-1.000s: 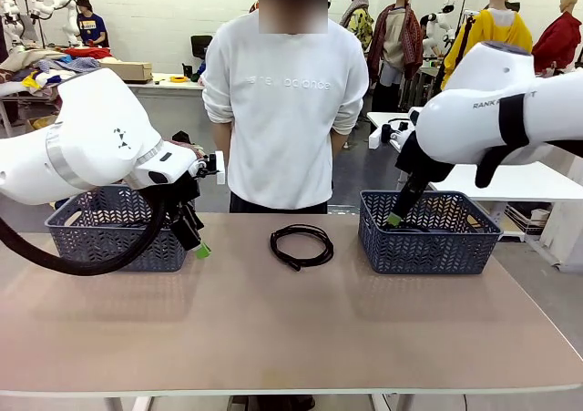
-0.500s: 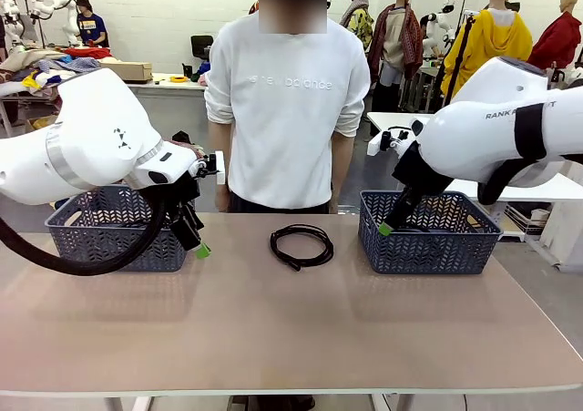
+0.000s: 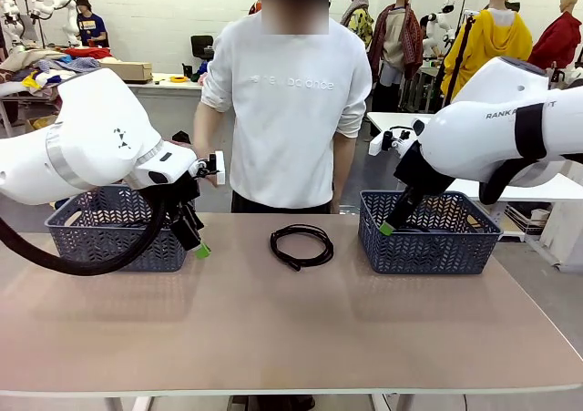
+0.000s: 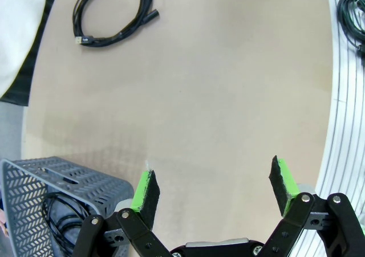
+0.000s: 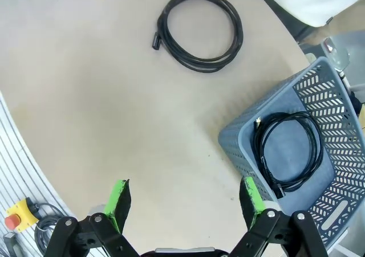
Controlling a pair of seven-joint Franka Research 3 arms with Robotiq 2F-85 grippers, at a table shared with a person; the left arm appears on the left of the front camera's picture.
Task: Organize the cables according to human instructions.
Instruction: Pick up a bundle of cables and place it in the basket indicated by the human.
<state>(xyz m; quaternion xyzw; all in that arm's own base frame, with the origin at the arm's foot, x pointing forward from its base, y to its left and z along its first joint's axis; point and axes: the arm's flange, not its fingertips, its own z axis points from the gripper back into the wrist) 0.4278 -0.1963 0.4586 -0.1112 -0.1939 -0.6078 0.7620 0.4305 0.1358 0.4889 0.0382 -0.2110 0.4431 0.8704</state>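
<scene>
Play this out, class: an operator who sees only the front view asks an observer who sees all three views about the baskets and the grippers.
Operator: Is anything in the right basket?
Observer: Yes. The right wrist view shows one coiled black cable lying flat in the right basket.
Operator: And the left basket?
Observer: The left wrist view shows a black cable inside the left basket too.
Operator: Are the grippers open?
Observer: Both. The left gripper and the right gripper stand with pads wide apart, nothing between them.
Operator: Where does the loose cable's plug point?
Observer: In the right wrist view the loose cable on the table has its barrel plug on the side away from the basket.
</scene>
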